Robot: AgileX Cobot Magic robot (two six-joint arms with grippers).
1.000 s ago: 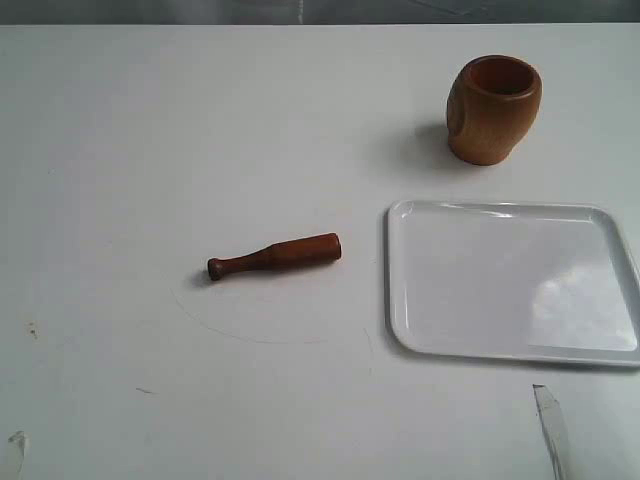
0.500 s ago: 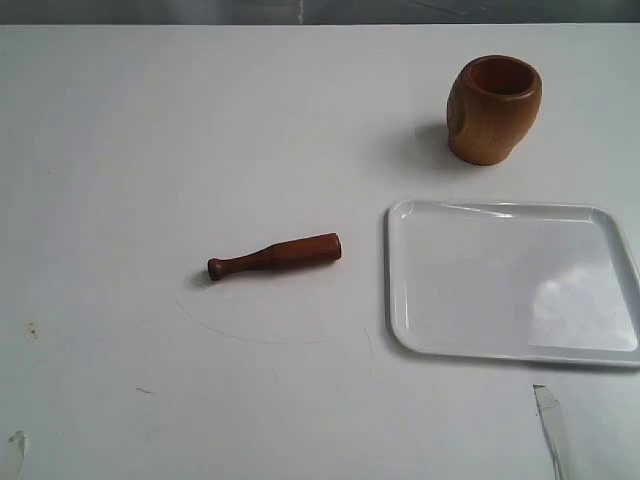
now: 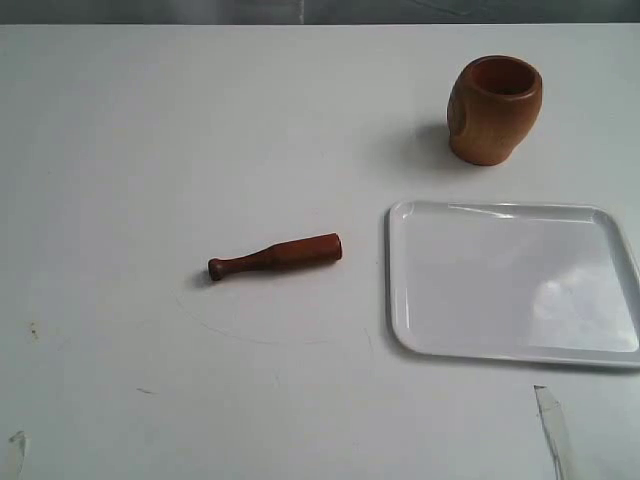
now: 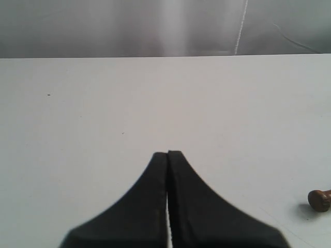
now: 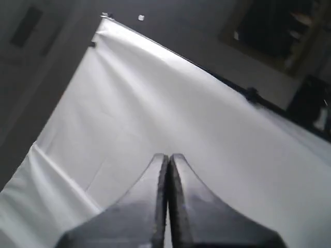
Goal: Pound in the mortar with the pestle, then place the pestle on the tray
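Note:
The pestle [image 3: 275, 256] lies flat on the white table left of centre, its dark knob pointing left. Upright at the back right stands the mortar [image 3: 494, 108], nothing showing in its mouth. The white tray [image 3: 515, 283] lies in front of the mortar and holds nothing. My left gripper [image 4: 168, 153] is shut and holds nothing; the pestle's knob [image 4: 319, 200] shows at the edge of its view. That gripper is outside the exterior view. My right gripper [image 5: 169, 156] is shut on nothing, its tip [image 3: 546, 402] raised high above the table.
The white table [image 3: 200, 130] stretches bare to the left and back. A dark wall runs along its far edge [image 3: 320, 12]. Small specks [image 3: 33, 328] and a faint curved mark [image 3: 250, 335] lie near the pestle.

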